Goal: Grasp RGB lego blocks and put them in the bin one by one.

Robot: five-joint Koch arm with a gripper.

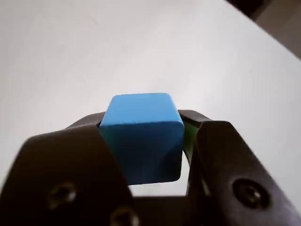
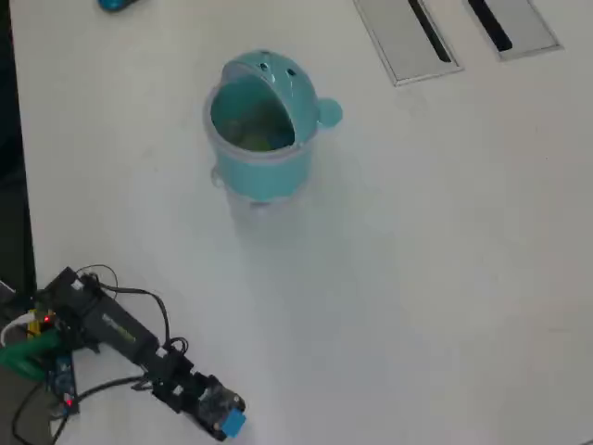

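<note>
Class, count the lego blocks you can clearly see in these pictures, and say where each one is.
1. The blue block sits between the jaws of the gripper, near the table's lower-left in the overhead view. Others may lie hidden inside the bin.

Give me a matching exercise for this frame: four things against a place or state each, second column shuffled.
Things:
1. blue block
2. bin
3. grey slotted panels
4. gripper

Places or states:
A. top right corner of the overhead view
B. shut on a block
C. held between the jaws
D. upper middle of the table, lid swung open

Pairs: 1-C, 2-D, 3-A, 4-B
</note>
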